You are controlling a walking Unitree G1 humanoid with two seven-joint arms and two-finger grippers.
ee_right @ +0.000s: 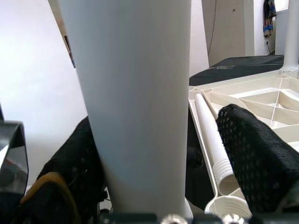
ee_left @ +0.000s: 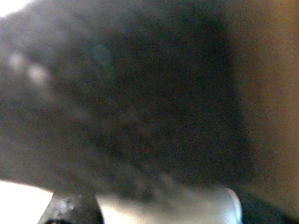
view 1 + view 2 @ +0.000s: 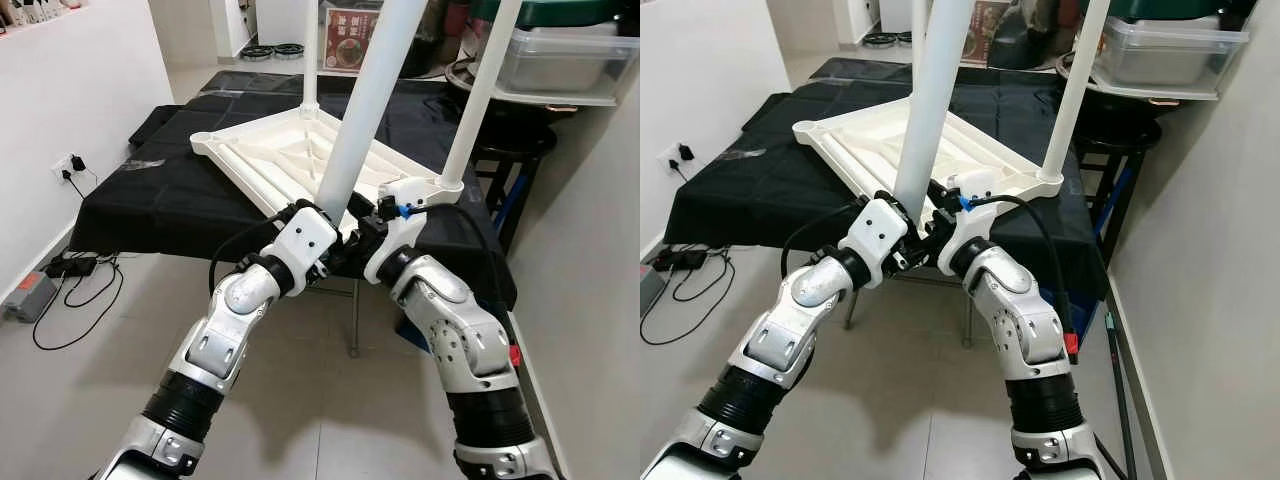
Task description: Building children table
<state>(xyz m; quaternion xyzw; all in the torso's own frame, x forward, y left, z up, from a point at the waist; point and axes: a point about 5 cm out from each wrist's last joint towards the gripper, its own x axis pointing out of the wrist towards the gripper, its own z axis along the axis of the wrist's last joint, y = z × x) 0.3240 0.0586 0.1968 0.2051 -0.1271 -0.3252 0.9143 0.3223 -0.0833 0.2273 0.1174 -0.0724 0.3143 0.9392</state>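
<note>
While both arms meet at the near corner of the upturned white tabletop (image 3: 290, 160), low centre of the head views, their fingertips are largely hidden behind the white wrist housings and the leg. The tabletop lies underside up on a black-draped table (image 3: 150, 190), ribs showing, slightly tilted. A thick white leg (image 3: 365, 110) rises in front of that near corner, not in its socket, toward the upper middle of the frame, its top cut off. Two thinner-looking legs stand at the far corner (image 3: 310, 55) and the right corner (image 3: 478, 95), tops also cut off. Right gripper (image 1: 154, 154): the wrist view shows its black mesh pads (image 1: 254, 154) set either side of the leg with a gap on one side, so spread, not clamped. Left gripper (image 3: 335, 240) sits against the leg base; its wrist view is dark and blurred, cannot tell whether clenched. One spare leg (image 1: 210, 135) lies in the tabletop's ribs.
</note>
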